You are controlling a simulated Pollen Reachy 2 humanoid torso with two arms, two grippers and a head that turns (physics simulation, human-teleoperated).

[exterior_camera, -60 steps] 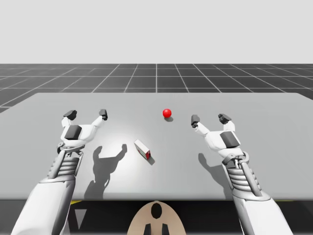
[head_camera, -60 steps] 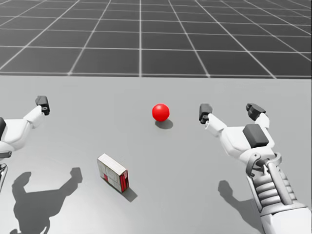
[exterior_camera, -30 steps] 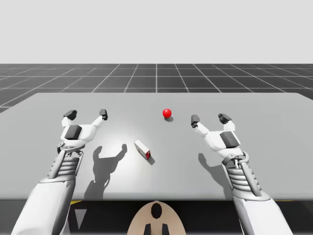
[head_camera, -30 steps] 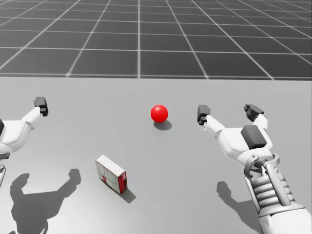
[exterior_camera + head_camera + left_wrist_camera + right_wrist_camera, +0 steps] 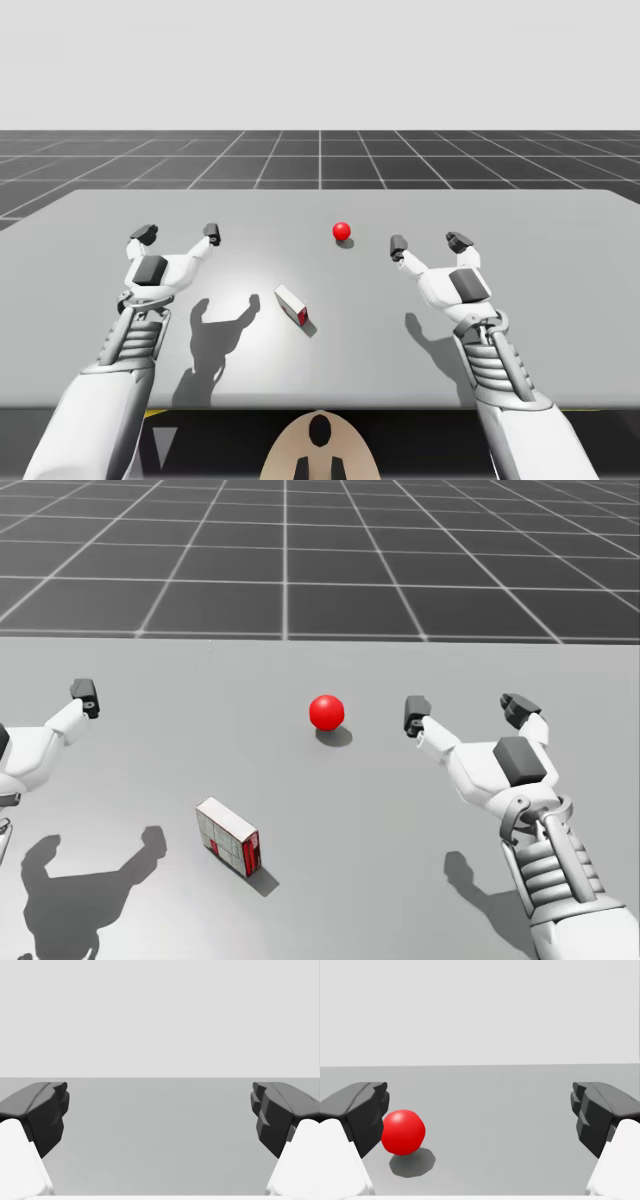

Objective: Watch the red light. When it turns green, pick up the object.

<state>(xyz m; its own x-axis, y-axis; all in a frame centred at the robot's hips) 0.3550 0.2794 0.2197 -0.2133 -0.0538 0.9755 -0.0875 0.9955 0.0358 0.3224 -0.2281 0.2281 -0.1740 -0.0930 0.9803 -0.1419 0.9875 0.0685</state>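
Light (image 5: 342,231) glows red, a small ball resting on the grey surface (image 5: 560,300) a little right of centre in the high view. Below and to the left of it, near the middle of the frame, stands the box (image 5: 292,304). It is white with a red end, upright on a long narrow side, turned at an angle and well apart from both arms. The robot's left claw (image 5: 178,233) hovers at centre left with its fingers spread wide open; its wrist view shows bare surface ahead. The right claw (image 5: 428,242) hovers at centre right, likewise wide open, near the light. In its wrist view the light sits ahead of the claw, close by one finger.
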